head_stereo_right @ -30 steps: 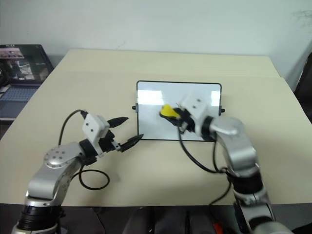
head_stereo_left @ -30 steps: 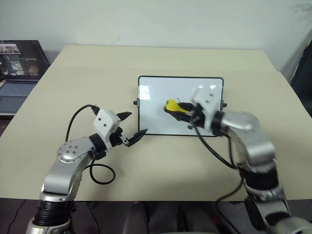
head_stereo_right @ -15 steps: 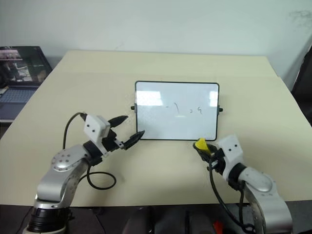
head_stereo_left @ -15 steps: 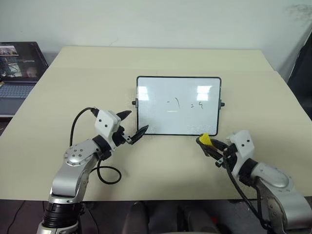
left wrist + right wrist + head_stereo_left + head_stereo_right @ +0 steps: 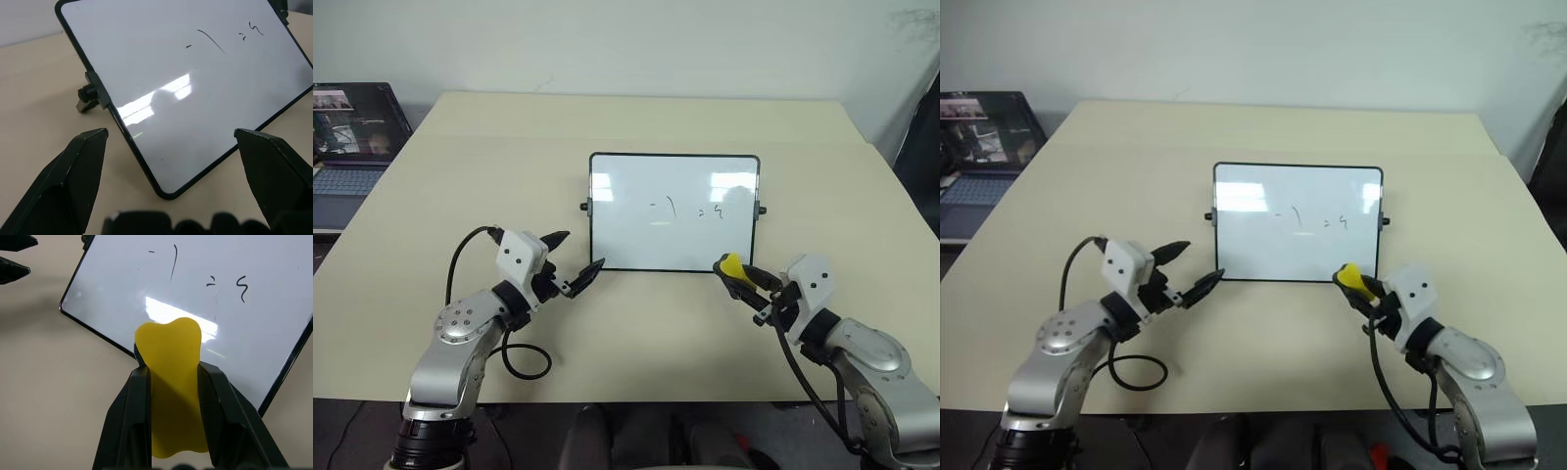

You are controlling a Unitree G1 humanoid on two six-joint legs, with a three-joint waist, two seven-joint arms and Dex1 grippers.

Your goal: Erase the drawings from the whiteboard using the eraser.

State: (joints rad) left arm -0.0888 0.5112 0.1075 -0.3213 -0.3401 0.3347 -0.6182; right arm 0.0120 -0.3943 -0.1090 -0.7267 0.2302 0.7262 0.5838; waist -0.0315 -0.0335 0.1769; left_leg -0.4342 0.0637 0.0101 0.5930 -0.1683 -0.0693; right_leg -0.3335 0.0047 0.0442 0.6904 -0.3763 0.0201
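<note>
The whiteboard [image 5: 636, 235] lies in the middle of the table, black-framed with a knob on each short side. The drawings [image 5: 671, 207] are a few thin black strokes in a short row: a dash, a slanted line, an equals sign and a squiggle [image 5: 240, 288]. My right gripper [image 5: 744, 279] is shut on the yellow eraser [image 5: 732, 265], just off the board's near right corner and above the table. The eraser [image 5: 171, 377] bulges between the fingers. My left gripper [image 5: 579, 251] stands open at the board's near left corner, nothing between its fingers [image 5: 73, 181].
An open laptop [image 5: 352, 127] sits off the table's left edge. The beige table [image 5: 607, 117] stretches wide behind and beside the board. A black cable loops on the table by my left arm [image 5: 524, 357].
My right gripper has carried the eraser off the middle of the board, toward the front and to the right, down to its near right corner. The strokes now show. The left gripper has hardly moved.
</note>
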